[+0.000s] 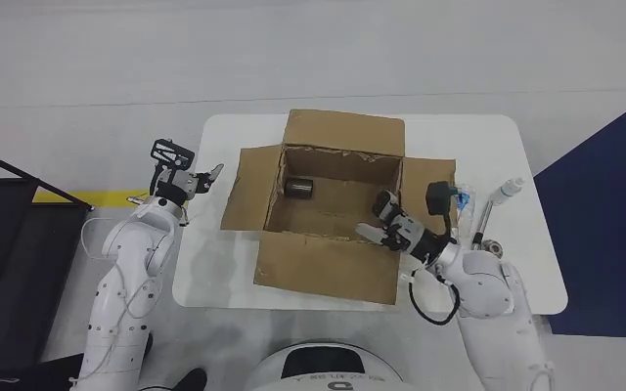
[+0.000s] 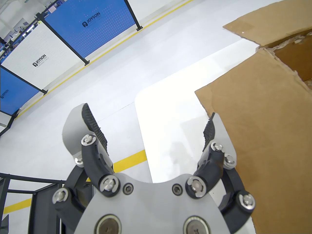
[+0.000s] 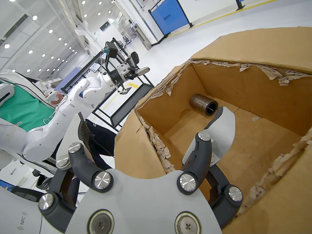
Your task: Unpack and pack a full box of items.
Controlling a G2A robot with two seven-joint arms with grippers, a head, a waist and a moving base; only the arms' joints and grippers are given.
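Note:
An open cardboard box (image 1: pixel 333 210) stands mid-table with its flaps folded out. A dark metal cylinder (image 1: pixel 298 187) lies on its side in the box's far left corner and shows in the right wrist view too (image 3: pixel 203 104). My right gripper (image 1: pixel 376 219) hangs open over the box's near right corner with nothing between its fingers (image 3: pixel 223 120). My left gripper (image 1: pixel 201 179) is open and empty above the table's left edge, just left of the box's left flap (image 2: pixel 256 127). Its fingertips (image 2: pixel 85 114) are spread wide.
On the white table (image 1: pixel 225 274), right of the box, lie a clear bottle (image 1: pixel 506 190), a thin pen-like stick (image 1: pixel 478 227) and a small round part (image 1: pixel 495 248). A dark rack (image 1: pixel 20 225) stands on the floor at left.

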